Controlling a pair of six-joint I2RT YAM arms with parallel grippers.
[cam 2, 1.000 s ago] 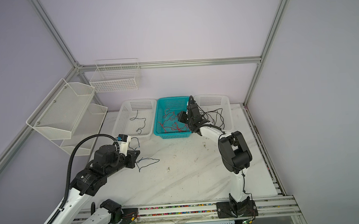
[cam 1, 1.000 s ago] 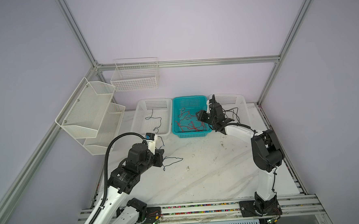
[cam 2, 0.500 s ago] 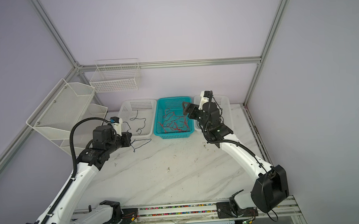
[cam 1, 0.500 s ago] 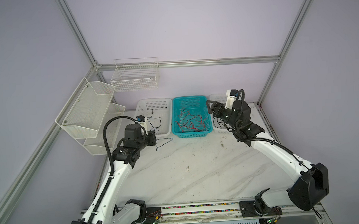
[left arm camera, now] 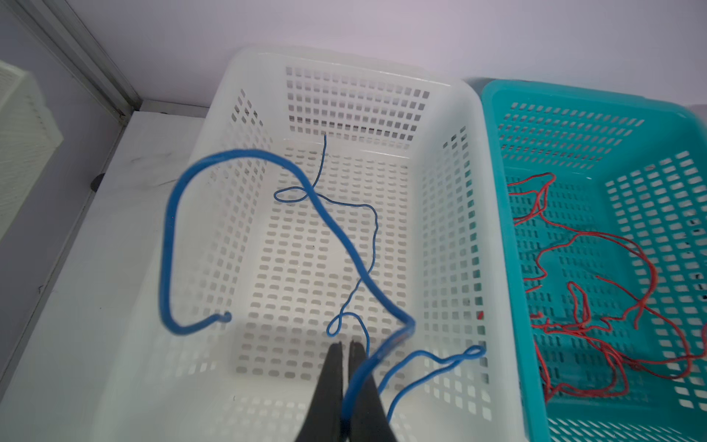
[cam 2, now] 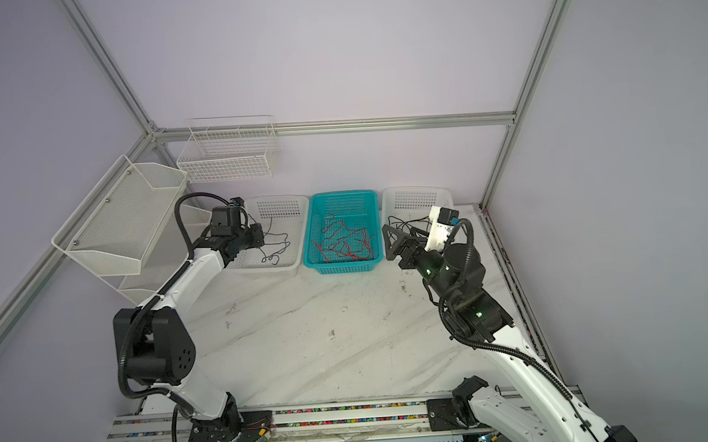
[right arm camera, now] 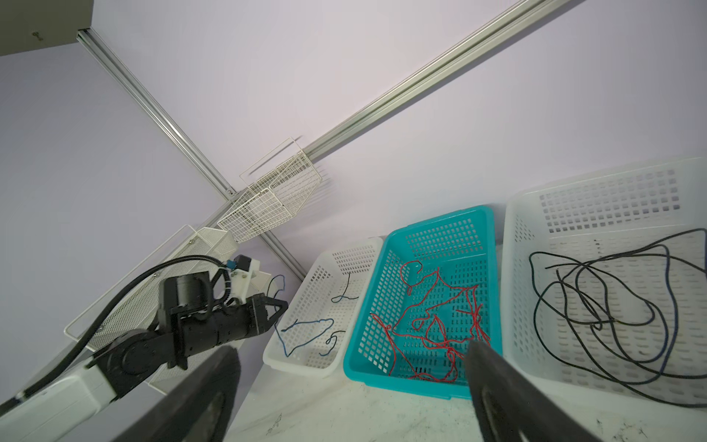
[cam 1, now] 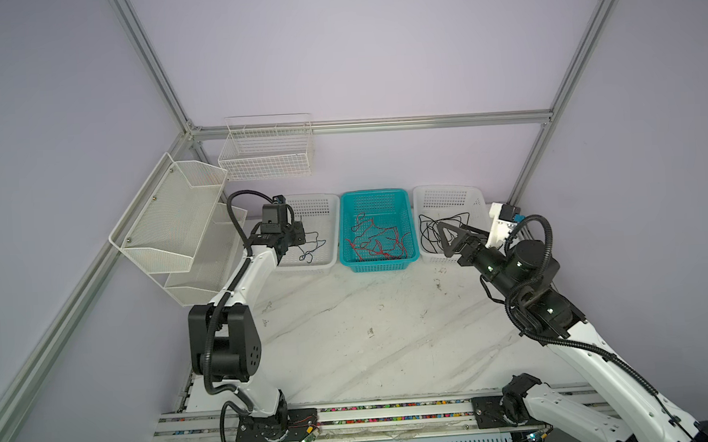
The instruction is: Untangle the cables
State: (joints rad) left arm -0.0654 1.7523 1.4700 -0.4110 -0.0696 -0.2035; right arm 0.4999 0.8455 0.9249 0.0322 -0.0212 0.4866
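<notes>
White marble desk (cam 1: 369, 312). Left pincer (left arm camera: 346, 354) squeezes thin blue cable (left arm camera: 168, 237) over white plastic basket (left arm camera: 355, 99). Right pincer (right arm camera: 352, 348) wide open w/ nothing inside.

Soft, even light (blurry wrist foregrounds)

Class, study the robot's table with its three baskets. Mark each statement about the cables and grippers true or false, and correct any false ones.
1. The red cables lie in the teal basket. True.
2. The left gripper is open and empty. False: it is shut on the blue cable, above the left white basket.
3. The black cables lie in the right white basket. True.
4. The right gripper holds a black cable. False: its jaws stand wide open with nothing between them.
</notes>
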